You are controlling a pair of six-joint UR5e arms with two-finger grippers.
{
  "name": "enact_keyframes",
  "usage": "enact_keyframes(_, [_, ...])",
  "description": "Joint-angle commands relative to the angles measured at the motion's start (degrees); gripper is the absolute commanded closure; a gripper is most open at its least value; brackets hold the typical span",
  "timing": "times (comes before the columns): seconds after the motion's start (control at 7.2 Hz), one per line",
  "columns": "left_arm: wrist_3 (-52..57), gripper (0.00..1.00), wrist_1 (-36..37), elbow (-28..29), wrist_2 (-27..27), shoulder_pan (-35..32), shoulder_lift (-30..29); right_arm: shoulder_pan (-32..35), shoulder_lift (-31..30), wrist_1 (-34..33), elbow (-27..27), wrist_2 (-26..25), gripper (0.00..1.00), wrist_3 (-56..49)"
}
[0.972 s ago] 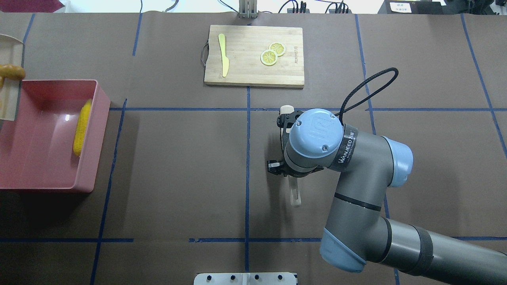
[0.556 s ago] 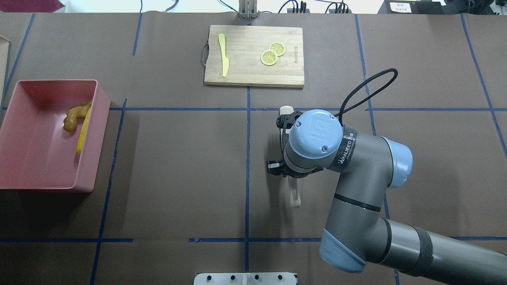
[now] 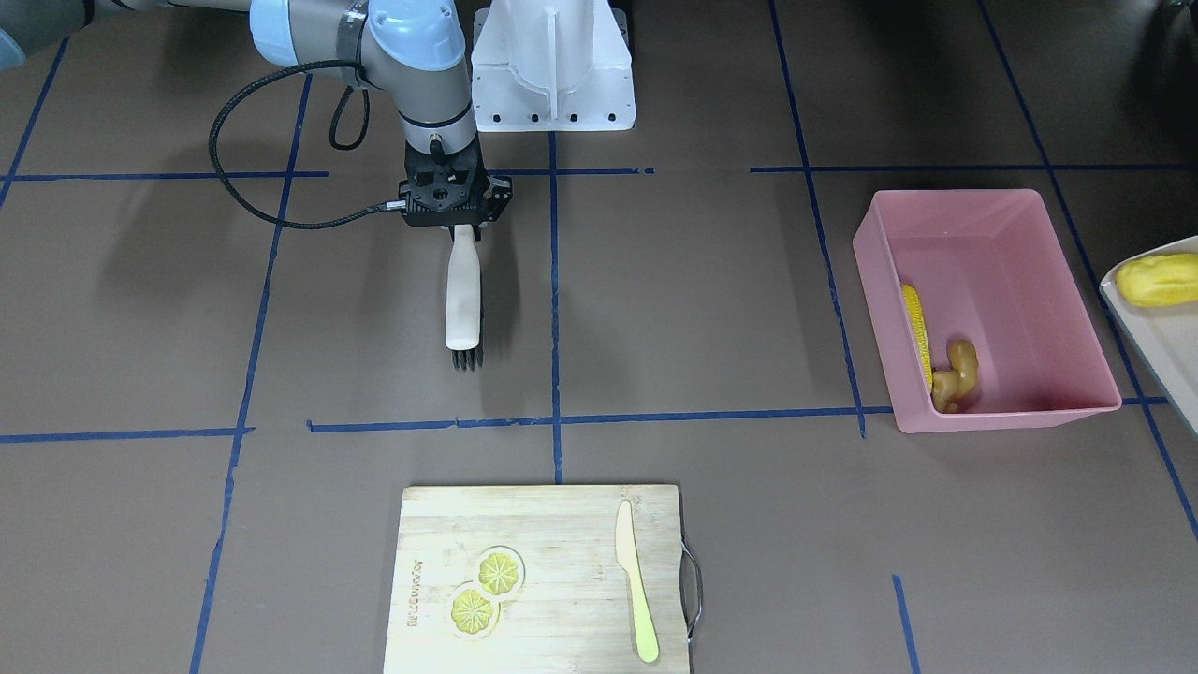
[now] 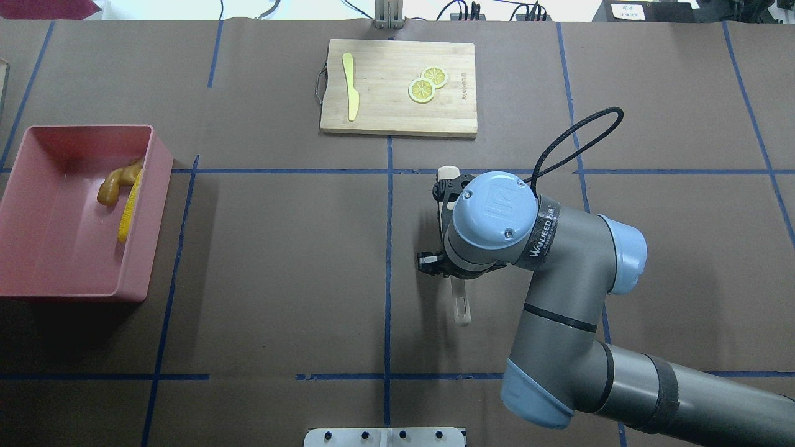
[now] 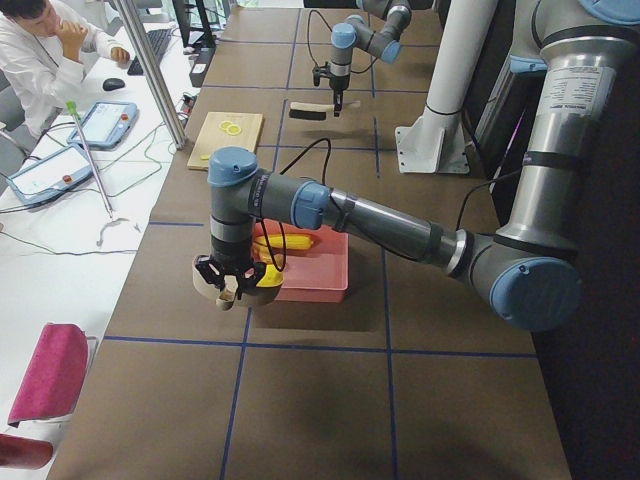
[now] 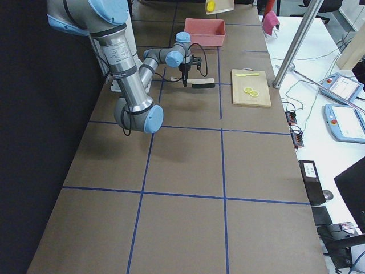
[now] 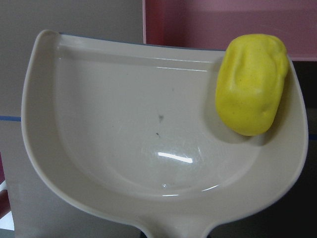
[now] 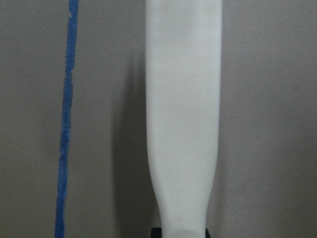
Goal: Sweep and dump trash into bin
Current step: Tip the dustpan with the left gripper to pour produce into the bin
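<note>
Trash is being shown in two places. Inside the pink bin (image 4: 56, 251), at the left edge of the overhead frame, the corn cob (image 4: 128, 207) is being propped along the right-hand wall, with the ginger root (image 4: 114, 185) touching its upper end. The rounded yellow lump (image 7: 251, 82) is being carried in the beige dustpan (image 7: 124, 134), in the upper right corner of the left wrist frame, with the bin's pink wall just beyond the pan's edge. The left end effector (image 5: 228, 283) is being seen only from the side, at the dustpan, its jaws held closed on the handle. The right end effector (image 3: 456, 225), in the upper left of the front-facing frame, is being held closed on the white handle of the brush (image 3: 463, 300). The brush's dark bristles are being pointed toward the cutting board (image 3: 562, 524) at bottom centre; whether they are touching the desk (image 4: 279, 279) cannot be told.
</note>
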Motion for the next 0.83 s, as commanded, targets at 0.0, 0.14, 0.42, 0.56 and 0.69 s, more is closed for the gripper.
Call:
enact_keyframes(0.0, [-2.2, 1.0, 5.0, -0.4, -0.7, 0.3, -1.1, 0.0, 0.0, 0.0, 0.0, 0.1, 1.0, 0.0])
enact_keyframes(0.14, [-3.6, 1.0, 6.3, -0.4, -2.0, 0.3, -1.9, 0.0, 0.2, 0.0, 0.0, 0.1, 1.0, 0.1])
enact_keyframes(0.42, [-4.2, 1.0, 6.4, -1.8, -0.2, 2.0, -3.5, -0.1, 0.0, 0.1, 0.0, 0.1, 1.0, 0.0])
enact_keyframes(0.56, [-4.1, 1.0, 6.9, -2.7, 2.1, 3.4, -3.4, -0.1, 0.0, 0.1, 0.0, 0.1, 1.0, 0.0])
enact_keyframes(0.69, [-4.0, 1.0, 6.9, -2.6, 1.9, 3.5, -3.1, -0.1, 0.0, 0.1, -0.1, 0.1, 1.0, 0.0])
